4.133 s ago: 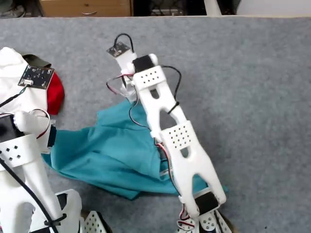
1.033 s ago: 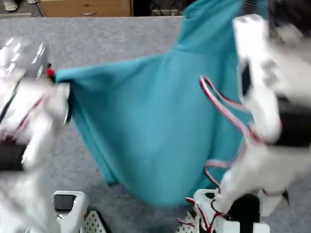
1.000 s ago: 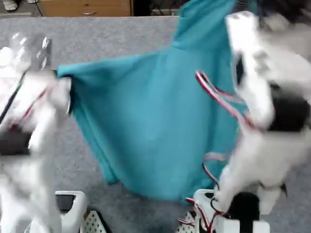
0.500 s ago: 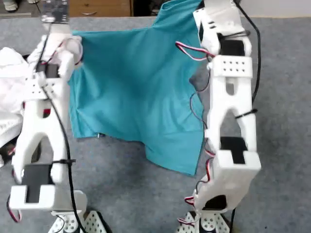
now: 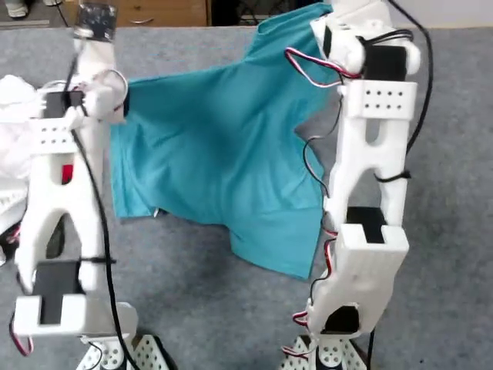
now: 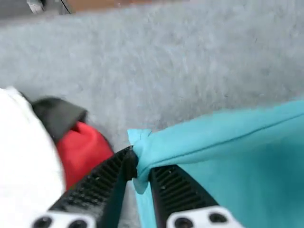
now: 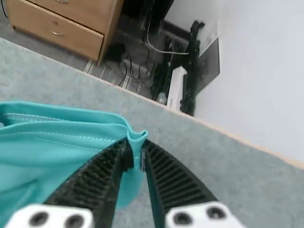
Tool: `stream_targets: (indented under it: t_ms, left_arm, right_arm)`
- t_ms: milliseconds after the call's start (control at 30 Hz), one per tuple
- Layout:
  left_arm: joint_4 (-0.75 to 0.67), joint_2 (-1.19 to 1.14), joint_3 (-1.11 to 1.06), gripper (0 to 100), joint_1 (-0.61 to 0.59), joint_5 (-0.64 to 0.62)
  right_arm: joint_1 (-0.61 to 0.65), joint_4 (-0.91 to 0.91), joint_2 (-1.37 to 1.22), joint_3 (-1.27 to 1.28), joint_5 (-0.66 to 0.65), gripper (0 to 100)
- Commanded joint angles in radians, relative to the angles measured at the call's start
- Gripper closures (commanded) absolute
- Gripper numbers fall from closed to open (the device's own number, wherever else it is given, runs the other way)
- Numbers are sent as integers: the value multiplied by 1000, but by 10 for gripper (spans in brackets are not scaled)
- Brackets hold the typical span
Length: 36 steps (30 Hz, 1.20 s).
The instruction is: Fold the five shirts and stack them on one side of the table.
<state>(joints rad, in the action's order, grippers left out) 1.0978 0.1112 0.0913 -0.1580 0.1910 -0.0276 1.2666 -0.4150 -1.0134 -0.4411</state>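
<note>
A teal shirt (image 5: 223, 162) hangs spread between the two raised arms, its lower part draping onto the grey table (image 5: 447, 154). My left gripper (image 6: 140, 164) is shut on one top corner of the teal shirt (image 6: 228, 142), at the far left of the table in the high view (image 5: 123, 96). My right gripper (image 7: 135, 154) is shut on the other top corner of the teal shirt (image 7: 61, 133), near the table's far edge (image 5: 323, 23). White cloth (image 5: 15, 131) lies at the left edge, with red (image 6: 83, 152) and dark (image 6: 57, 116) garments beside it.
The grey felt table (image 7: 228, 171) reaches a far edge, beyond which stand a wooden drawer unit (image 7: 57, 23) and cables (image 7: 156, 52). The far right of the table (image 5: 454, 231) is bare. Both arm bases (image 5: 339, 347) stand at the near edge.
The arms lifted the teal shirt off the table, swung it up and spread it. In the last half second its stretched top edge sagged a little and the arms shifted slightly.
</note>
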Motion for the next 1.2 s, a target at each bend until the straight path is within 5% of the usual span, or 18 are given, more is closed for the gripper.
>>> stream_targets:
  t_ms: [0, 167, 400, 800, 1000, 1167]
  left_arm:
    - [123, 164, 150, 972, -10, 17]
    - [431, 351, 314, 972, 90, 81]
    - [589, 545, 363, 972, 97, 12]
    - [606, 864, 351, 971, 96, -57]
    - [371, 873, -79, 971, 97, -52]
    - [-169, 864, -579, 971, 88, -48]
  right_arm:
    - [3, 123, 104, -228, 2, 985]
    - [3, 304, 213, -489, 0, 985]
    - [2, 381, 467, -570, 2, 985]
    - [-69, 6, 852, -127, 28, 985]
    - [-58, -124, 869, 237, 23, 985]
    - [3, -290, 849, 604, -6, 985]
